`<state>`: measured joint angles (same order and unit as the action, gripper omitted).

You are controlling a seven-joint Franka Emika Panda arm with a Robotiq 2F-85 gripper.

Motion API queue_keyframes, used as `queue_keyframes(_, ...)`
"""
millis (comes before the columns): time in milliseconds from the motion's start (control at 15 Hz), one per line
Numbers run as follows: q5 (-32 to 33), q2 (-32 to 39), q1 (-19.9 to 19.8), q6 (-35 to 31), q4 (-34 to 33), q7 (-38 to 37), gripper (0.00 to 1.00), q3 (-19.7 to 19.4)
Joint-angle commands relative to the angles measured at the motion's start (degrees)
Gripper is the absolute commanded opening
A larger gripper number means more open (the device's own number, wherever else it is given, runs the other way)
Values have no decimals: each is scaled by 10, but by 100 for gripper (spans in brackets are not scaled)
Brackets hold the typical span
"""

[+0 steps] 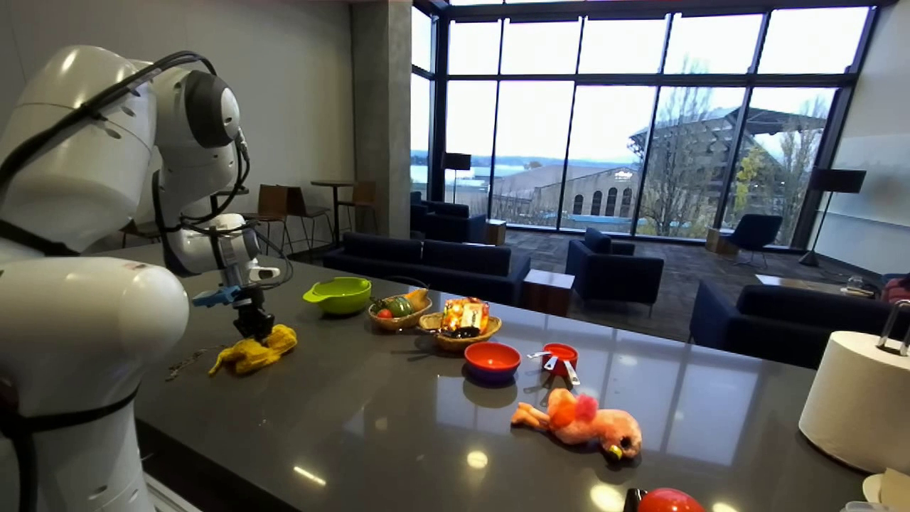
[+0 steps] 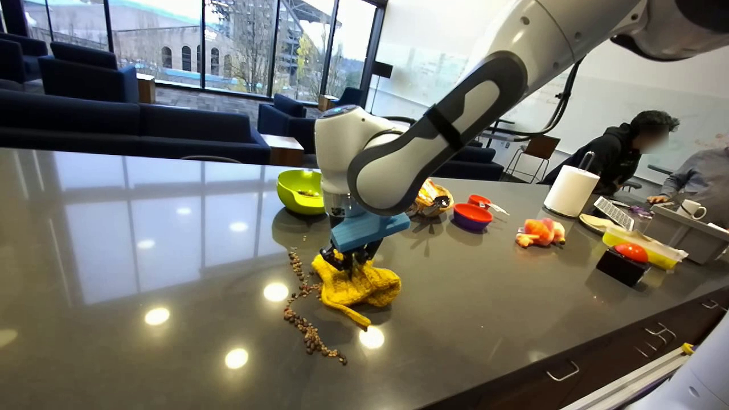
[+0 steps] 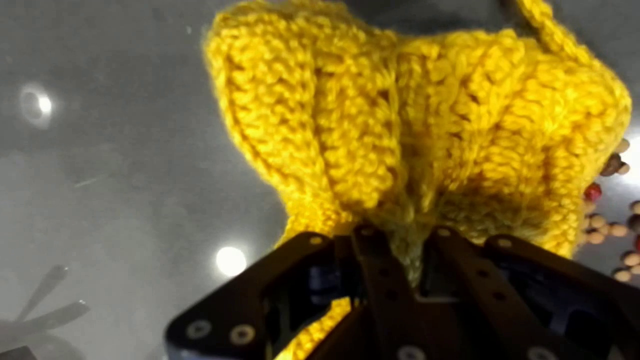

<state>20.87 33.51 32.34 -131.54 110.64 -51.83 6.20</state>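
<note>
My gripper point(image 3: 406, 237) points down and is shut on a yellow knitted cloth point(image 3: 350, 110). The cloth is bunched up between the fingers. In both exterior views the cloth point(image 1: 259, 352) point(image 2: 370, 287) lies crumpled on the dark counter under the gripper point(image 1: 254, 327) point(image 2: 351, 263). A narrow strip of the cloth trails toward the counter's front edge. A line of small brown and reddish pellets point(image 2: 304, 327) is scattered beside the cloth; some show at the right of the wrist view point(image 3: 600, 230). The fingertips are partly hidden by the cloth.
A green bowl point(image 1: 340, 295), two baskets point(image 1: 402, 313) point(image 1: 458, 340), a red and purple bowl point(image 1: 492, 363), red measuring cups point(image 1: 560, 358) and an orange-pink plush bird point(image 1: 590, 423) stand along the glossy counter. A paper towel roll point(image 2: 571, 191) and red button point(image 2: 631, 252) are farther off.
</note>
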Motion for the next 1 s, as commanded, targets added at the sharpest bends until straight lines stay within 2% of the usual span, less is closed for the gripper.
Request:
queue_keyframes(0, -25, 28, 15, 4, -37, 0, 4, 17)
queue_keyframes(333, -50, 41, 30, -3, -65, 30, 4, 36)
queue_keyframes(467, -44, 43, 41, -1, -70, 34, 4, 30)
queue_keyframes(933, 55, 15, 57, 37, -53, 38, 4, -39)
